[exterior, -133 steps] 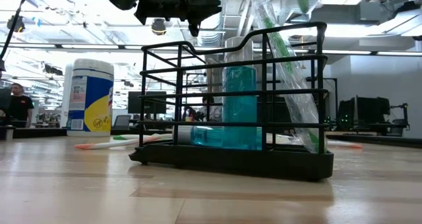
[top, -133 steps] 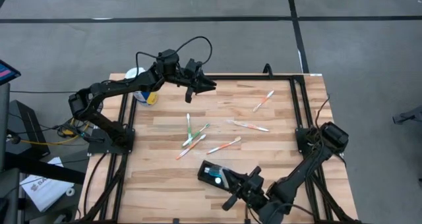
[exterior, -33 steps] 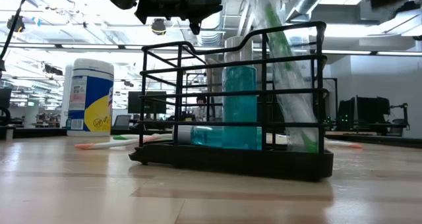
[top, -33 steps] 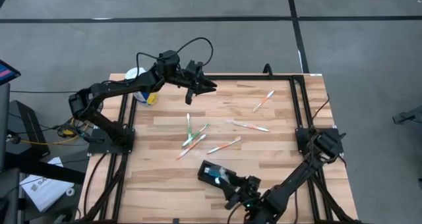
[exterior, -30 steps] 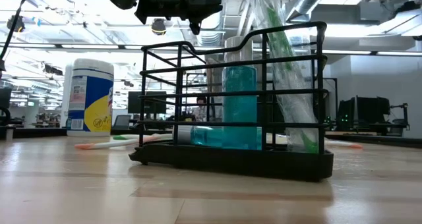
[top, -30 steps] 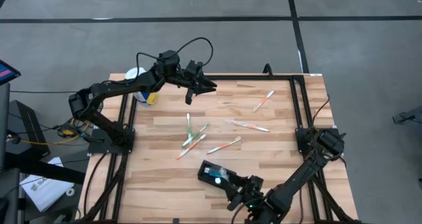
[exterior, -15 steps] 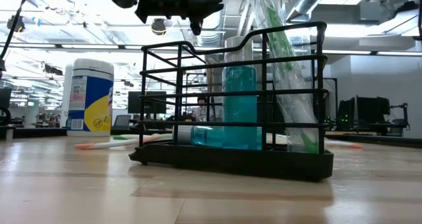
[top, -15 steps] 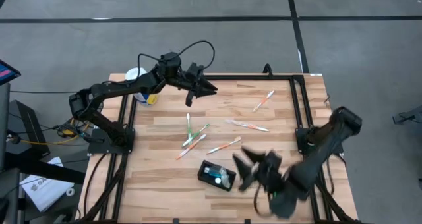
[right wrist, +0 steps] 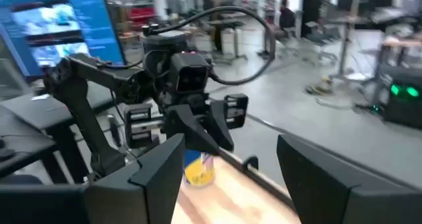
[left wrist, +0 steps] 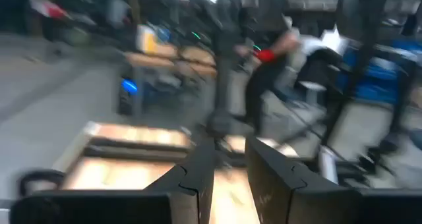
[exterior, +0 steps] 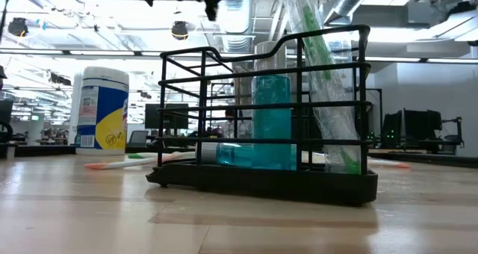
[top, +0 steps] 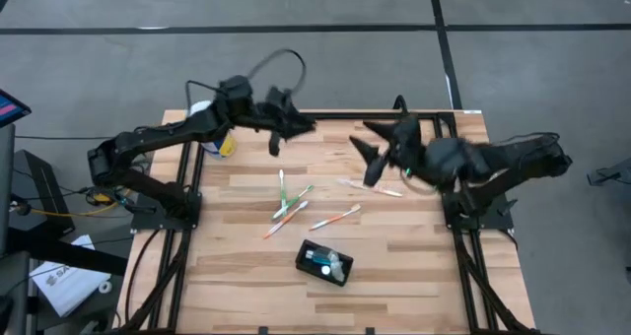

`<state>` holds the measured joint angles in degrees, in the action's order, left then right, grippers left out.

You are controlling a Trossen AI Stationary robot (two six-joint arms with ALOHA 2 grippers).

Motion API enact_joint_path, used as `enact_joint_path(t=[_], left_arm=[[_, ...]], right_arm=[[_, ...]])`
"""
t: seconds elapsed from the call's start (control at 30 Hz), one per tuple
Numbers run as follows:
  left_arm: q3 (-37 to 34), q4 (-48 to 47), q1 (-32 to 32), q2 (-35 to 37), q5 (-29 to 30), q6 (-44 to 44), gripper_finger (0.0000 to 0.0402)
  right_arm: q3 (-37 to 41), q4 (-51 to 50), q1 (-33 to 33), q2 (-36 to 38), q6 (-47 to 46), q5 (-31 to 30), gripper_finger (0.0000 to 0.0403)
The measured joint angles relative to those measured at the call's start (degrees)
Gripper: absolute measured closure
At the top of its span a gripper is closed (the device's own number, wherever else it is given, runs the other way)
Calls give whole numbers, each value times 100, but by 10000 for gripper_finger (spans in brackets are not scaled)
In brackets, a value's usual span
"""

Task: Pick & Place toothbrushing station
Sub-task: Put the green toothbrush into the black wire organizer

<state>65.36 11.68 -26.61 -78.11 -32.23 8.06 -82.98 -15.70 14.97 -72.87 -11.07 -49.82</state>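
The toothbrushing station (top: pixel 322 262), a black wire holder with a teal cup and a wrapped toothbrush in it, stands on its base near the table's near edge; it fills the low view (exterior: pixel 261 119). My right gripper (top: pixel 373 150) hangs high over the far right part of the table, pointing level toward the left arm, open and empty (right wrist: pixel 244 184). My left gripper (top: pixel 310 126) is raised over the far edge, its fingers a little apart with nothing between them (left wrist: pixel 229 178). Both are far from the station.
Several toothbrushes (top: pixel 286 202) lie loose on the middle of the wooden table, one (top: pixel 394 150) toward the far right. A white-lidded canister (exterior: pixel 101 108) stands at the far left corner, under the left arm. Black frame rails (top: pixel 449 167) run along the table's sides.
My right gripper has swung away from the station at the near edge, rising fast and going toward the far edge, rolling as it went; it has opened. My left gripper has risen a little. The station has stayed where it was.
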Motion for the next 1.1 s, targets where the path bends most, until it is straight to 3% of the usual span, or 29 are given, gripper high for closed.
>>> enact_joint_path(t=[0.23, 0.43, 0.8, 1.1], left_arm=[[2, -294, -502, 447, 566, 391, 321], [0, -889, -756, 188, 738, 217, 319], [0, -904, -720, -520, 520, -376, 259], [-1, -931, -671, -790, 462, -618, 253]], right_arm=[[0, 707, -1244, 261, 908, 2328, 171], [0, 975, -2189, 169, 783, 3778, 171], [0, 696, -3026, 88, 503, 3935, 171], [2, -165, -3386, -10, 447, 4199, 171]])
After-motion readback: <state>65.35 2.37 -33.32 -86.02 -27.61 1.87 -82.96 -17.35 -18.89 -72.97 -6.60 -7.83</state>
